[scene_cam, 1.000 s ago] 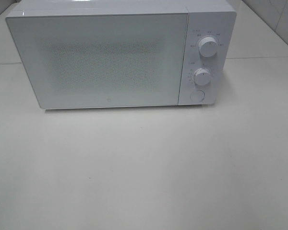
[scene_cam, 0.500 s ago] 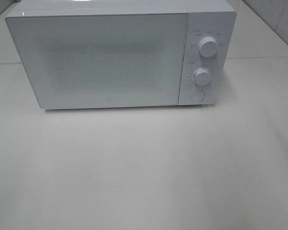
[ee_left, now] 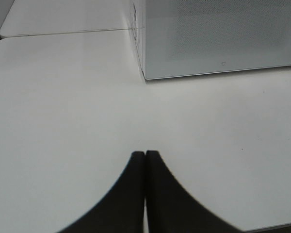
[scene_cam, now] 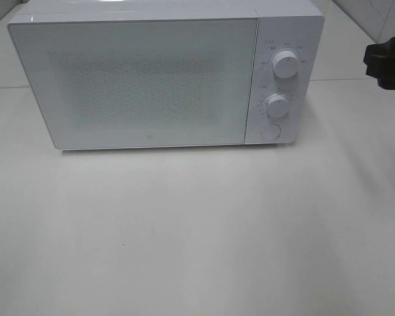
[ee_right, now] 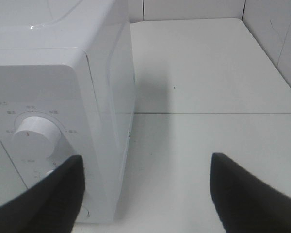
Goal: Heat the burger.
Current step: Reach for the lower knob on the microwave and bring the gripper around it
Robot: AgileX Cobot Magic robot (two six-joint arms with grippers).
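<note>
Nearest to us lies the pale worktop (scene_cam: 197, 230), one surface crossed by a thin seam beside the oven. We count two hands. The left hand (ee_left: 145, 160) hangs low over the worktop in front of the oven's left corner, its two dark fingers (ee_left: 128, 194) pressed flat together with nothing between them.

Further back stands one white microwave (scene_cam: 151, 79), its door (scene_cam: 138, 82) closed and its speckled window too cloudy for us to see inside. On the panel to the right of the door we count two round knobs, the upper knob (scene_cam: 286, 66) and the lower knob (scene_cam: 277, 104), and one round button (scene_cam: 270, 131) under them.

The right hand (ee_right: 145, 158) floats beside the microwave's panel end, about level with the upper knob and clear of the casing; its fingers are spread wide and hold nothing.

The burger shows in none of the views, so we cannot tell where it is, which way it points or how its long axis lies.

Farthest off, tiled wall (ee_right: 276, 29) meets the worktop.
</note>
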